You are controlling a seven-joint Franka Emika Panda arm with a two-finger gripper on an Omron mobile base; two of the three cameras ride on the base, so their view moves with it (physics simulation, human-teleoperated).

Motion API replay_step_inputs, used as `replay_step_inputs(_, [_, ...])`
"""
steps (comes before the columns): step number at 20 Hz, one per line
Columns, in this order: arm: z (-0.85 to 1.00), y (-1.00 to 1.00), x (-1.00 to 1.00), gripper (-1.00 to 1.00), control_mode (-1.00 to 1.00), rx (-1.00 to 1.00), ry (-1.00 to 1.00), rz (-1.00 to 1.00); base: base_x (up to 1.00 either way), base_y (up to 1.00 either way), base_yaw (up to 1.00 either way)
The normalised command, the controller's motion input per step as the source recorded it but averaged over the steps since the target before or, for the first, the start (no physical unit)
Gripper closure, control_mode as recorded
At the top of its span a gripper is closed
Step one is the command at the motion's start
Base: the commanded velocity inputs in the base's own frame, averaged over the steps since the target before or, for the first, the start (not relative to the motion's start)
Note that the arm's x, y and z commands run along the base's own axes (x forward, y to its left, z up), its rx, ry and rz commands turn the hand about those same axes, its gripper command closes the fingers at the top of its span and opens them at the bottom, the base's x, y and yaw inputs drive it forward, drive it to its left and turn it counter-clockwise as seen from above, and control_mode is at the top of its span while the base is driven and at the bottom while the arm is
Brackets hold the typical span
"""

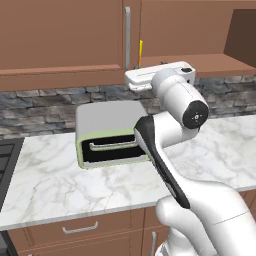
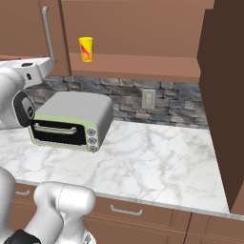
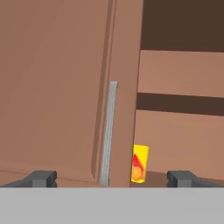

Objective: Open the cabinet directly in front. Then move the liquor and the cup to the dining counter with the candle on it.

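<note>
The end effector [image 3: 112,177] stood released, its two dark fingertips [image 3: 41,177] spread wide apart at the bottom of the hand view with nothing between them. It was raised to the level of the cabinet's [image 1: 60,35] lower edge, just in front of the closed left door.

Straight ahead of the end effector, between the fingertips and slightly left of centre, ran the vertical silver handle [image 3: 108,131] of that door; the end effector was near it but not touching it. Just to the right of the handle, past the door's edge, the cabinet was open: the right door [image 2: 221,95] was swung out toward the room, standing well to the right of the end effector, and the inner shelf [image 3: 179,72] showed above.

The cup [image 3: 140,164], yellow with a red-orange mark, stood upright on the cabinet floor, ahead of the end effector and a little to its right, just beside the closed door's edge. In the left base view only a thin yellow sliver of it [image 1: 140,52] showed past that door; in the right base view it [image 2: 86,49] stood clear in the opening.

Below the end effector, a grey and pale-green toaster oven [image 2: 71,121] sat on the marble surface [image 2: 152,157] against the stone backsplash [image 2: 181,102]. A white wall outlet [image 2: 148,98] was lower and to the right.
</note>
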Motion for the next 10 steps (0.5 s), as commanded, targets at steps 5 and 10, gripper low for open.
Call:
replay_step_inputs(5, [-0.03, 0.05, 0.38, -1.00, -1.00, 0.00, 0.00, 0.00, 0.00, 0.00, 0.00])
replay_step_inputs(10, [-0.01, 0.00, 0.43, -1.00, -1.00, 0.00, 0.00, 0.00, 0.00, 0.00, 0.00])
